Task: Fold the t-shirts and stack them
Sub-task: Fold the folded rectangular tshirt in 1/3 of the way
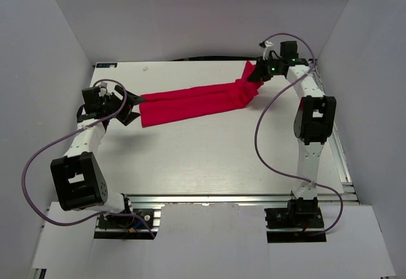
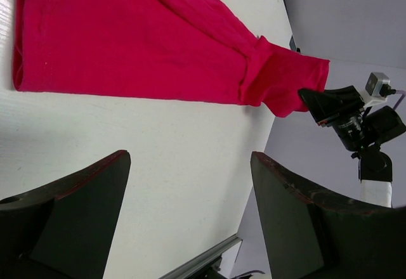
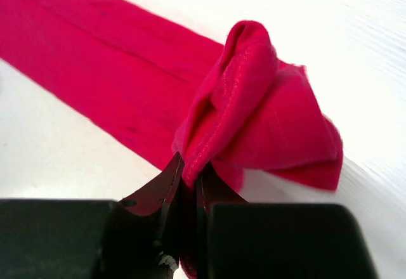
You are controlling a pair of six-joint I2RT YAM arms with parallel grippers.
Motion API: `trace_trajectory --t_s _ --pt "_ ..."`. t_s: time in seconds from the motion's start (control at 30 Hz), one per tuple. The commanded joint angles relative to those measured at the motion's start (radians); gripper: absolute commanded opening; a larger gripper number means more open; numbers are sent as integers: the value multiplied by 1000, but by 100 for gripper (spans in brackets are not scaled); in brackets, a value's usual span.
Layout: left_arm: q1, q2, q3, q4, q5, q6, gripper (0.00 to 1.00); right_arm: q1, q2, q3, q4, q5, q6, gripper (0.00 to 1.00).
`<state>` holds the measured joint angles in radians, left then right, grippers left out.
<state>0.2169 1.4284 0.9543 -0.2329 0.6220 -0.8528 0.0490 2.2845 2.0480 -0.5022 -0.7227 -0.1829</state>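
The red t-shirt (image 1: 196,101) lies folded into a long narrow strip across the far half of the table, running from left to far right. It also shows in the left wrist view (image 2: 127,38) and the right wrist view (image 3: 114,70). My right gripper (image 1: 260,73) is shut on the strip's bunched right end (image 3: 254,108) and holds it slightly raised. My left gripper (image 1: 133,108) is open and empty, just left of the strip's left end, not touching it; its open fingers (image 2: 70,209) hover over bare table.
The white table (image 1: 203,158) is walled by grey panels on three sides. A metal rail (image 1: 222,198) runs along the near edge. The right arm (image 1: 314,120) stands along the right side, with a purple cable looping over the table.
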Motion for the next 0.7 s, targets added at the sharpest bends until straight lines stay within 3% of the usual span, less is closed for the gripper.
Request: trace_trajectory --t_s 0.0,0.4,0.67 --pt "-1 -59 -9 9 28 14 88 69 -49 46 1 -38 25 0" --pt "-1 -60 -25 26 47 5 88 281 -10 86 43 29 40 0" --pt "-1 -74 -51 29 53 -2 88 347 59 109 79 109 48 0"
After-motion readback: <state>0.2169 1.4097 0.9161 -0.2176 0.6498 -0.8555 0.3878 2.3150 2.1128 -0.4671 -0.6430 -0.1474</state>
